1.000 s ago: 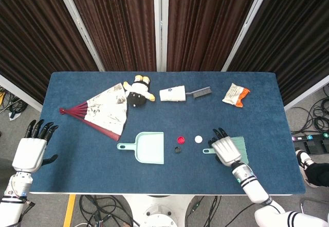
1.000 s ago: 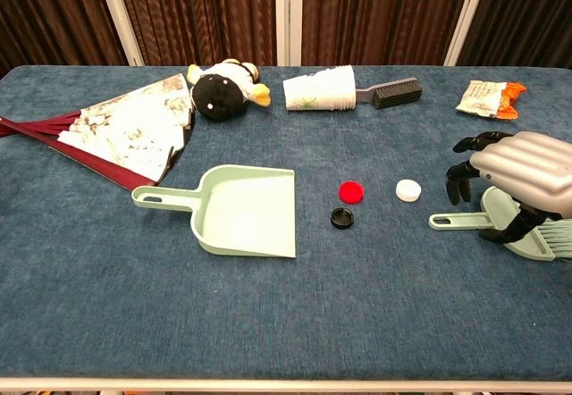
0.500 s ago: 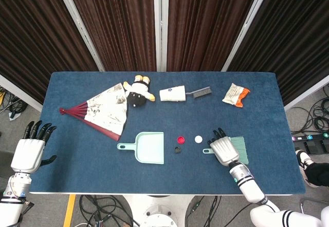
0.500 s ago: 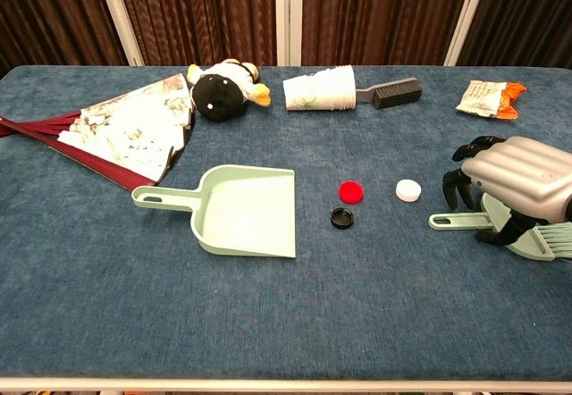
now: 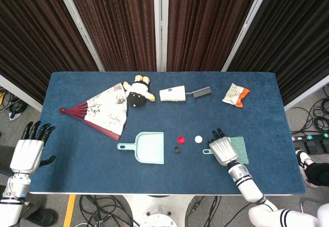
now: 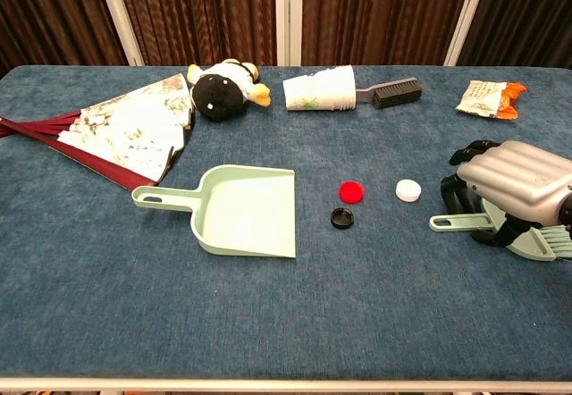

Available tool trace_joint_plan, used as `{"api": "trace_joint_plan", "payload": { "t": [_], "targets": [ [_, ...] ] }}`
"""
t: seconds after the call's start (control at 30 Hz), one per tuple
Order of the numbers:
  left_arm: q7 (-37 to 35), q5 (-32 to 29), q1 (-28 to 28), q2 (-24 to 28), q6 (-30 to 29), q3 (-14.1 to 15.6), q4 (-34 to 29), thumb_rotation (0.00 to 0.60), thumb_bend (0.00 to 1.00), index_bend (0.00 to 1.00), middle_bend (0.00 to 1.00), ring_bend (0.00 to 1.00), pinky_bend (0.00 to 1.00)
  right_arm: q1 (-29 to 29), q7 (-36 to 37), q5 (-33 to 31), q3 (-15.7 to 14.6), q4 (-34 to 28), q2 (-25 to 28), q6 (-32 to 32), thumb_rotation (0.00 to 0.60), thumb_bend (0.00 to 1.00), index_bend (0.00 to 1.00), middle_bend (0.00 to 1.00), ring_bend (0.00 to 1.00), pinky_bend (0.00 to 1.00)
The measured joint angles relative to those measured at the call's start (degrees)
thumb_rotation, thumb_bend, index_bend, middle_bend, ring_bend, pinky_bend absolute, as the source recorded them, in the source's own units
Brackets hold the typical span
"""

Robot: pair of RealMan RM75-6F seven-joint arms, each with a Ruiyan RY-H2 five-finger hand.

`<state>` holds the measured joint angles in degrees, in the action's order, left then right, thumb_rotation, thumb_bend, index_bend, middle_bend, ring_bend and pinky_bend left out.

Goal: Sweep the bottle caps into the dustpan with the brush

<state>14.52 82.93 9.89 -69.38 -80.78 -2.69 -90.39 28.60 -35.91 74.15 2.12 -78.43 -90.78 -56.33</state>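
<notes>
Left hand [image 5: 28,152]: off the table, fingers spread, empty. Dustpan [image 6: 241,209]: unheld, may slide when swept against. Bottle caps, red [image 6: 352,190], black [image 6: 341,218], white [image 6: 408,190]: could scatter. Right hand [image 6: 514,185]: over brush [image 6: 465,222], fingers curled, grasp cannot be told.

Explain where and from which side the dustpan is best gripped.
Grip the dustpan by its thin handle, which sticks out toward the robot's left with its mouth facing the caps. Coming from above on the left side probably suits the left hand, now off the table's edge with its fingers apart, leaving the mouth clear.
</notes>
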Motion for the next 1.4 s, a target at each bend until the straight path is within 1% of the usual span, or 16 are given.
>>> {"api": "trace_joint_plan", "payload": {
  "t": [0.13,0.2,0.27,0.33,0.4,0.5,0.6,0.7,0.73,0.77,0.87,0.97,1.07,1.17,1.23,1.4],
  "targets": [
    [0.16,-0.10,-0.10,0.04,-0.18,-0.04,0.06,0.600,0.01,0.18,0.13,0.04,0.04,0.25,0.35,-0.29,-0.11,0.61,-0.43,0.20,0.600,0.17,0.47,0.48,0.13,0.11],
    [0.03,-0.11,-0.14,0.08,-0.25,-0.07,0.06,0.600,0.01,0.18,0.13,0.04,0.04,0.44,0.50,-0.40,-0.12,0.86,-0.57,0.42,0.600,0.21,0.48,0.48,0.13,0.11],
    [0.08,-0.06,-0.11,0.12,-0.20,-0.05,0.05,0.600,0.01,0.18,0.13,0.04,0.04,0.68,0.71,-0.48,-0.16,1.00,-0.66,0.71,0.600,0.25,0.50,0.49,0.15,0.12],
    [0.09,-0.03,0.00,0.17,-0.02,-0.04,0.05,0.600,0.01,0.18,0.13,0.04,0.04,0.82,1.09,-0.46,-0.25,1.00,-0.63,0.88,0.600,0.29,0.56,0.51,0.19,0.13],
    [0.21,-0.01,0.30,0.33,0.30,-0.16,-0.01,0.600,0.01,0.18,0.13,0.04,0.04,0.93,1.63,-0.33,-0.29,0.92,-0.47,0.97,0.600,0.32,0.61,0.55,0.22,0.14],
    [0.41,-0.28,1.00,0.80,1.10,-0.66,-0.74,0.600,0.01,0.18,0.13,0.04,0.04,1.03,3.33,0.22,-0.17,0.59,0.25,0.76,0.600,0.33,0.65,0.58,0.24,0.16],
    [-0.06,-0.42,2.35,1.64,3.05,-1.19,-2.10,0.600,0.01,0.19,0.13,0.04,0.04,0.99,6.46,0.82,0.30,-0.22,1.64,0.18,0.600,0.33,0.66,0.59,0.25,0.17],
    [-1.25,-0.87,4.65,2.54,6.11,-2.26,-3.54,0.600,0.01,0.25,0.20,0.10,0.06,1.05,11.19,1.51,1.18,-1.64,4.00,-0.27,0.600,0.33,0.67,0.59,0.25,0.18],
    [-1.50,-1.21,5.44,2.73,7.16,-2.71,-3.94,0.600,0.01,0.29,0.24,0.13,0.09,1.15,13.48,1.83,1.65,-2.29,5.18,-0.37,0.600,0.33,0.67,0.60,0.25,0.18],
    [-1.62,-1.67,6.23,2.91,8.29,-3.12,-4.30,0.600,0.01,0.31,0.25,0.14,0.10,1.26,15.33,2.08,2.04,-2.80,6.11,-0.40,0.600,0.33,0.67,0.60,0.25,0.19],
    [-1.08,-3.59,9.25,3.33,12.81,-4.36,-5.21,0.600,0.02,0.32,0.25,0.17,0.16,1.82,21.93,3.00,3.53,-4.53,9.47,-0.35,0.600,0.33,0.67,0.60,0.25,0.19],
    [1.42,-6.23,13.24,3.19,18.17,-5.61,-5.92,0.600,0.03,0.33,0.25,0.18,0.22,2.64,28.43,3.88,5.24,-6.22,12.86,-0.10,0.600,0.33,0.67,0.60,0.25,0.19],
    [4.66,-9.82,17.75,1.70,23.07,-6.87,-6.31,0.600,0.03,0.34,0.27,0.21,0.28,3.70,33.68,4.63,7.25,-7.54,16.15,0.08,0.600,0.33,0.67,0.60,0.25,0.19],
    [7.74,-13.55,21.18,-1.37,26.29,-7.62,-6.08,0.600,0.04,0.36,0.30,0.25,0.32,4.71,36.39,5.14,9.01,-8.14,18.36,-0.14,0.600,0.33,0.67,0.60,0.25,0.19],
    [9.56,-16.35,23.02,-3.68,28.12,-7.76,-5.65,0.600,0.05,0.39,0.30,0.25,0.34,5.02,36.94,5.26,9.28,-8.17,19.12,-0.36,0.600,0.33,0.67,0.60,0.25,0.19],
    [14.24,-22.99,26.67,-9.15,30.65,-7.18,-4.57,0.600,0.06,0.40,0.33,0.26,0.35,5.01,36.49,4.86,8.83,-7.22,19.42,-0.59,0.600,0.33,0.67,0.60,0.25,0.19]
  ]
}}
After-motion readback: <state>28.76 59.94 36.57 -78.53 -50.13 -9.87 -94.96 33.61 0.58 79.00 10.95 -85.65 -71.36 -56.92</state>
